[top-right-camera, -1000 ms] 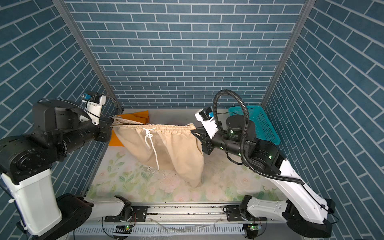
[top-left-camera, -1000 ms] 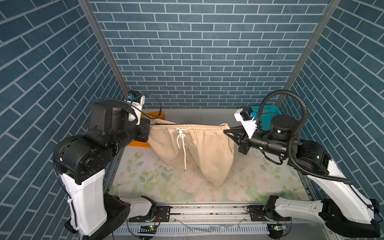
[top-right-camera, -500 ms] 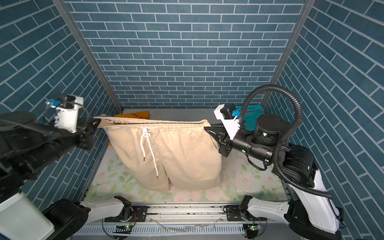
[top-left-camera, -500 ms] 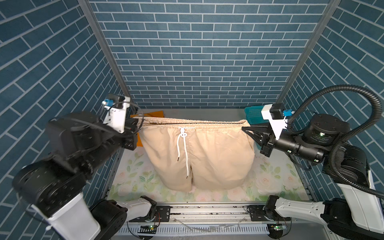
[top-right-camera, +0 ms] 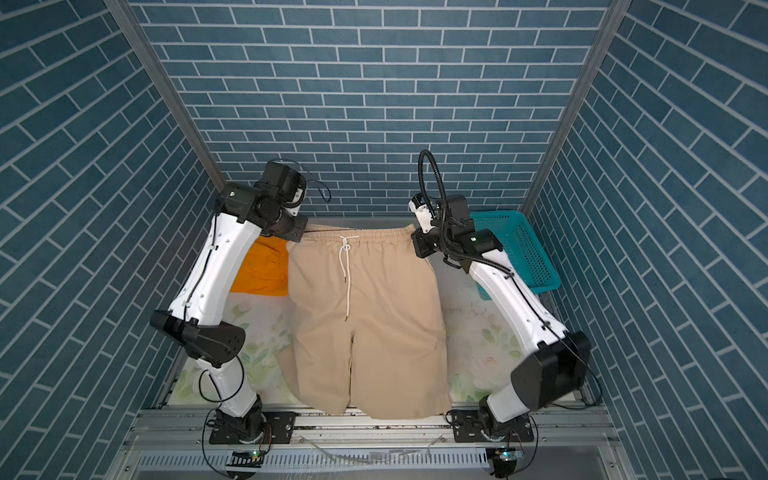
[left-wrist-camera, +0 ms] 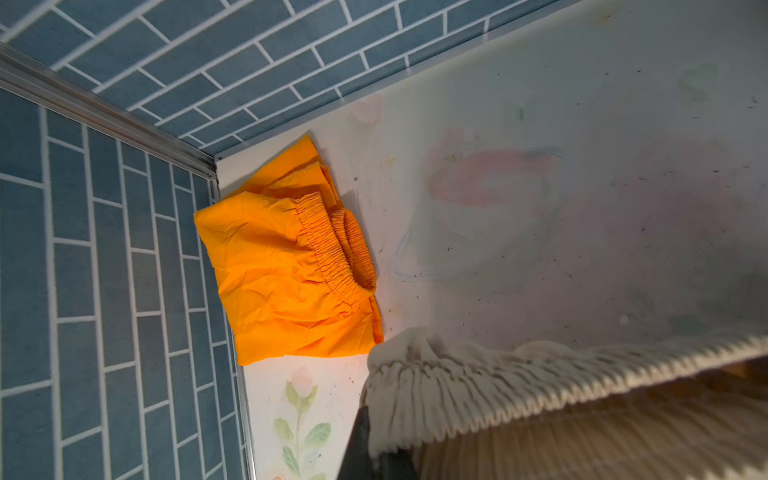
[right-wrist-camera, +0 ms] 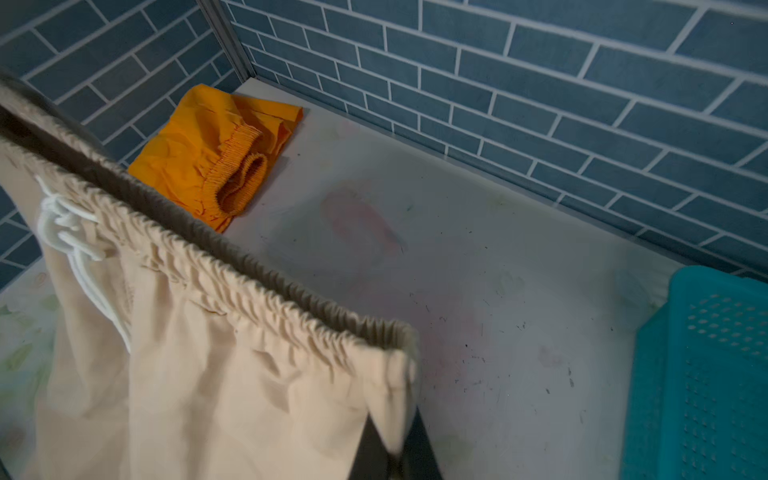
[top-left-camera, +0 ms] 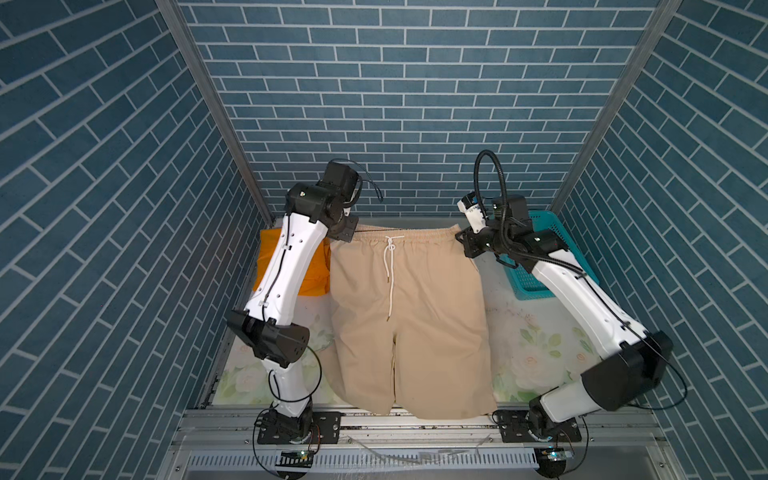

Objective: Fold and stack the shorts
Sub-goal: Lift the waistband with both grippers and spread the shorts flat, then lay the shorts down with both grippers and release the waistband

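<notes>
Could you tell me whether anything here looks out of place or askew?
Two things. The beige shorts, pinched at the waistband corners by the left gripper and right gripper, have leg hems hanging past the front edge of the table over the rail. The orange shorts lie rumpled in the far-left corner, waistband curled over.

The beige cloth shorts (top-left-camera: pixel 409 316) look matt and soft (white cord drawstring (top-left-camera: pixel 390 266)); the bright orange cloth shorts (left-wrist-camera: pixel 282 282) are crinkled; the teal perforated basket (top-right-camera: pixel 528 253) is smooth plastic.
</notes>
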Controlling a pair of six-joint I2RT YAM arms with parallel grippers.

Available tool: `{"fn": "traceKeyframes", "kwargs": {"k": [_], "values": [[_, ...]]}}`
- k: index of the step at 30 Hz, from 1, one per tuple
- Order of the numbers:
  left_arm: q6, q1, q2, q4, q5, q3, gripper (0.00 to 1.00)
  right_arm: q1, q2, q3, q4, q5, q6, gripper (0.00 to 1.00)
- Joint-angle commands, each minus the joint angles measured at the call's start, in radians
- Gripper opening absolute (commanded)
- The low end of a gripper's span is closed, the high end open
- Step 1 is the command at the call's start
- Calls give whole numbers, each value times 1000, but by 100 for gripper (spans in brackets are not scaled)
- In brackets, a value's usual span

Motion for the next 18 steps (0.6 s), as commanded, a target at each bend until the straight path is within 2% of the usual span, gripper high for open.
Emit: {"fn": "traceKeyframes", "kwargs": {"k": [1,8,13,14,15,16,17,18], "values": [[1,66,104,90,-112,-1,0,-65,139,38,166,-10,-28,0],[-1,99,405,76,-93,192,0,-73,468,235,286,-8,-12,0],[-9,101,483,108,-5,233,0,-77,622,389,309,-28,37,0],[-9,102,485,119,18,234,7,-78,650,440,282,-35,40,9],[-9,103,481,126,35,236,26,-79,674,490,246,-45,43,21],[-6,103,476,133,54,242,55,-81,697,547,202,-63,48,33],[-4,103,468,133,65,249,77,-83,712,596,158,-84,56,42],[-6,103,458,130,66,257,94,-82,713,618,130,-105,65,50]]}}
